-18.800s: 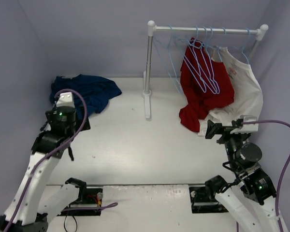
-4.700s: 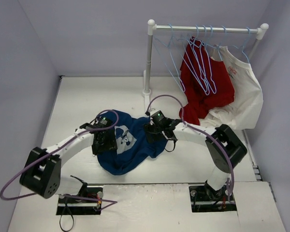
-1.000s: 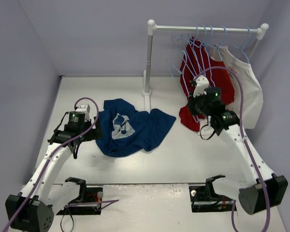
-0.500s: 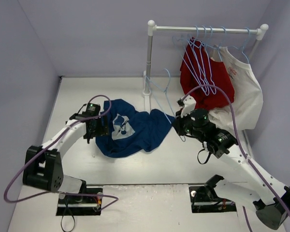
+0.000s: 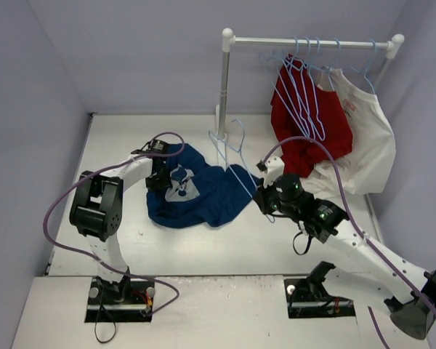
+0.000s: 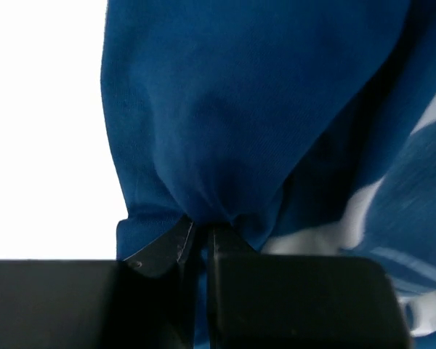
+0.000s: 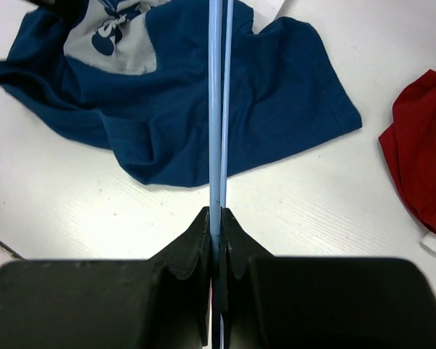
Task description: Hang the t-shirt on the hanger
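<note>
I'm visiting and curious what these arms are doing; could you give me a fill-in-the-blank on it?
The right gripper is shut on a light-blue ____.
The left gripper pinches the blue ____.
On the rack, beside the white shirt, hangs a ____ one.
Missing words: hanger, t-shirt, red (the red shirt).
</note>
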You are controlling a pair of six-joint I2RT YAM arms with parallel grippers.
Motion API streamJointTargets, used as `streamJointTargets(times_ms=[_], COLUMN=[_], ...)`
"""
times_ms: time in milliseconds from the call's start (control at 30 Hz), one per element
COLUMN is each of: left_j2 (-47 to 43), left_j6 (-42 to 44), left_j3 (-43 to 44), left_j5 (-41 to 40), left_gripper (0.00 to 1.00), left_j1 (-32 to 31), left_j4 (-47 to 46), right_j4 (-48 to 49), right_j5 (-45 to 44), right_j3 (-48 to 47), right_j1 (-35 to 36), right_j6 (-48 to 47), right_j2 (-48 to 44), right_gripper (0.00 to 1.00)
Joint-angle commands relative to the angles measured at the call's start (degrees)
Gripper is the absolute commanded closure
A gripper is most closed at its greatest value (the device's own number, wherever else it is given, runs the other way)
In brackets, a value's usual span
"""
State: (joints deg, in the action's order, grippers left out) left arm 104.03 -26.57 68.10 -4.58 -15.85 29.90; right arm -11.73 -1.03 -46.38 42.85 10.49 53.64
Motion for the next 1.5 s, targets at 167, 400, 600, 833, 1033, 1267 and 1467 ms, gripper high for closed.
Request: streamJointTargets(times_ms=[167,400,600,833,1033,1267,1467], left_j2=[6.7,-13.5,-24.5,-26.0,-25.5,-24.6,-24.9], left_j6=[8.5,15.1,12.4,4.8,-2.3,-5.9,-8.2], left_j3=[16.7,8.0,-5.1,-10.8,-12.9,-15.5,-16.9], left_j5=[0.9,-4.3,-4.4,-1.9,-2.0,-2.9,-2.9], left_gripper=[0.85,0.39,0.39,0.39,0.39,0.39,0.39], left_j1=[2.1,2.7,2.8,2.8,2.8,2.8,2.8], left_j4=[0.1,6.3,9.6,9.6,6.8,2.8,0.4], right_j4=[4.5,4.6,4.8,4.9,5.5,5.7,5.9], right_j5=[-0.1,3.5,4.2,4.8,4.6,4.5,4.4], right_j3=[0.7,0.9,0.8,1.3,1.8,2.3,2.6], right_j1=[0.4,1.2,1.5,2.3,2.8,2.9,2.9], right_j6=[-1.5,-3.1,-3.6,-3.3,-2.9,-2.4,-2.4], right_j2=[-1.5,-0.8,-0.4,-0.6,-1.0,-2.3,-2.1], right_gripper=[1.00,1.00,1.00,1.00,1.00,1.00,1.00])
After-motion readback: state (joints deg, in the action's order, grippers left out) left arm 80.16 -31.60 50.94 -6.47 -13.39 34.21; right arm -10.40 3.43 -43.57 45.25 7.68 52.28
